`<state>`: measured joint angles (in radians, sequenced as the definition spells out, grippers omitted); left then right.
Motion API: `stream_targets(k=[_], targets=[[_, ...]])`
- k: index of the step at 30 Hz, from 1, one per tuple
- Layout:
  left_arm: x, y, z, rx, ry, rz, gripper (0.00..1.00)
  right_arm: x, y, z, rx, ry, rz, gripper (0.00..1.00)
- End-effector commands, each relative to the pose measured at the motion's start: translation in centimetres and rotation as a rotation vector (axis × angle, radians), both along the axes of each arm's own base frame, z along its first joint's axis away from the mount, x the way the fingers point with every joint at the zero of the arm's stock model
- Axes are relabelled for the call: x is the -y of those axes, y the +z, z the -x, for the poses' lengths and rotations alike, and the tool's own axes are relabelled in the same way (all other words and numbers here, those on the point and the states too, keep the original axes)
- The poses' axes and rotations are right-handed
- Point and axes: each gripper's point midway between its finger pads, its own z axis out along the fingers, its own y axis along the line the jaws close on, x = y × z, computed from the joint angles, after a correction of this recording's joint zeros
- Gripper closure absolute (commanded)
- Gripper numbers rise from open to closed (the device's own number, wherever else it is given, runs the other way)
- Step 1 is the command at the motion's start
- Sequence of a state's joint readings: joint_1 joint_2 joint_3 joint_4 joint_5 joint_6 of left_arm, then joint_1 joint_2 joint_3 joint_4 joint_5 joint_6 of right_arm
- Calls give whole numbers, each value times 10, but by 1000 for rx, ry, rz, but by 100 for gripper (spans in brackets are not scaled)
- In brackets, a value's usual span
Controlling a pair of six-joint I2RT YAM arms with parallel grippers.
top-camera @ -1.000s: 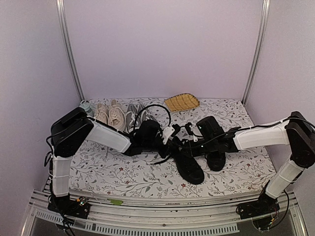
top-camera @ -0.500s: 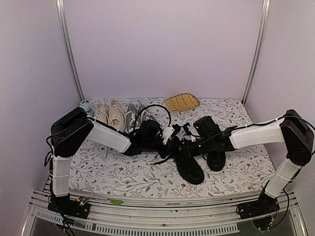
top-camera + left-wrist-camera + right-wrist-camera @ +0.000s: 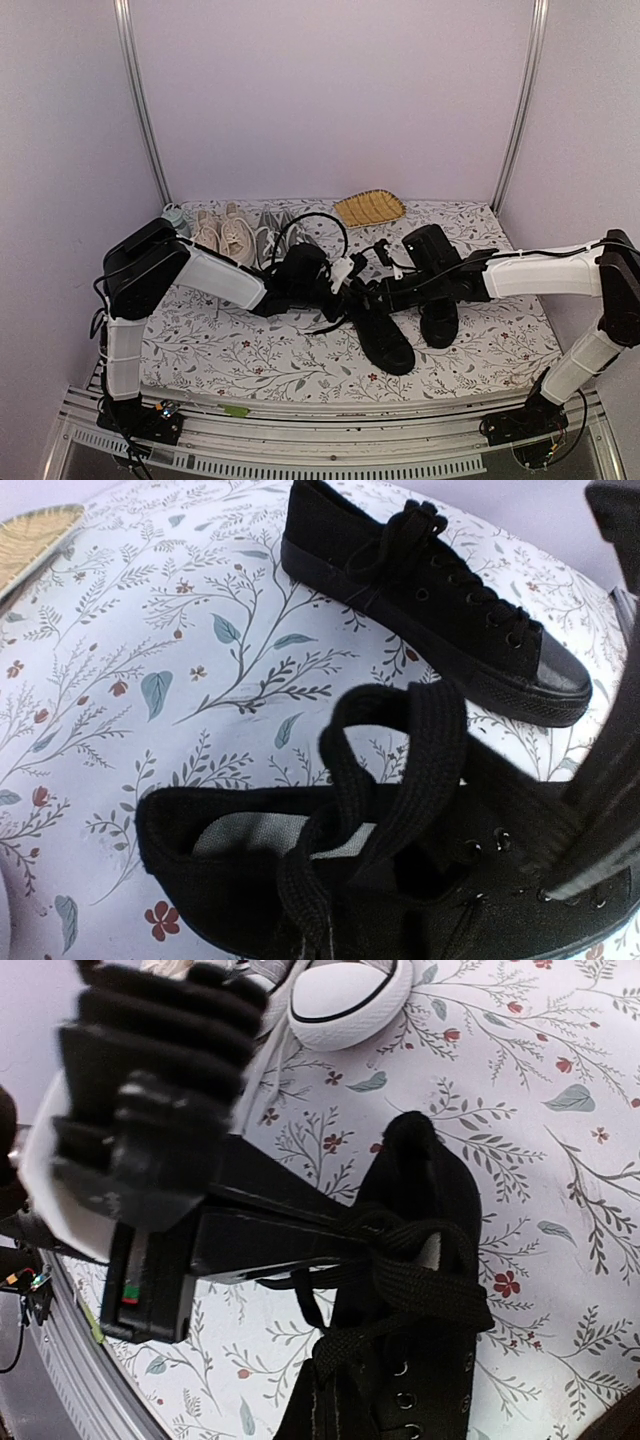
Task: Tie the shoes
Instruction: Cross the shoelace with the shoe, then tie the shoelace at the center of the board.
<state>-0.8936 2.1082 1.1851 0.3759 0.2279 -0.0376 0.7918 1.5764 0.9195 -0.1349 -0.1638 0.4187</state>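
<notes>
Near black sneaker [image 3: 383,340] and second black sneaker [image 3: 440,322] lie mid-table on the floral cloth [image 3: 250,350]. Left gripper [image 3: 360,1243] pinches the near sneaker's lace [image 3: 400,770]. Whether the right gripper [image 3: 378,297] is apart or together cannot be told.

Matt black canvas shoes [image 3: 440,620], flat woven laces [image 3: 425,760], on a floral printed tablecloth [image 3: 150,640].

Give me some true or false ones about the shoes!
1. Two black shoes lie on the flowery cloth. True.
2. The beige shoes sit at the front edge. False: they are at the back left.
3. The black shoes have white toe caps. False: they are all black; the grey pair has those.
4. A yellow woven tray lies at the back. True.
5. A lace loop stands up from one black shoe. True.
</notes>
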Motion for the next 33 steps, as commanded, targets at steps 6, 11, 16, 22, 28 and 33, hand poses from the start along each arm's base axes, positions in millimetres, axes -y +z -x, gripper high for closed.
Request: stream_targets(k=[6, 11, 16, 22, 28, 33], targets=[[-4, -7, -4, -4, -5, -28, 100, 11, 6, 46, -110, 148, -88, 100], [-2, 4, 2, 11, -54, -35, 86, 36, -1, 55, -154, 143, -69, 100], [-9, 30, 19, 54, -123, -30, 40, 49, -2, 45, -155, 118, -80, 100], [-32, 47, 50, 20, -200, -98, 24, 55, -12, 49, -179, 132, -65, 100], [-68, 23, 70, -4, -199, -238, 32, 57, -8, 45, -153, 145, -52, 100], [-67, -13, 50, 26, -147, -426, 52, 58, -7, 46, -144, 152, -47, 100]])
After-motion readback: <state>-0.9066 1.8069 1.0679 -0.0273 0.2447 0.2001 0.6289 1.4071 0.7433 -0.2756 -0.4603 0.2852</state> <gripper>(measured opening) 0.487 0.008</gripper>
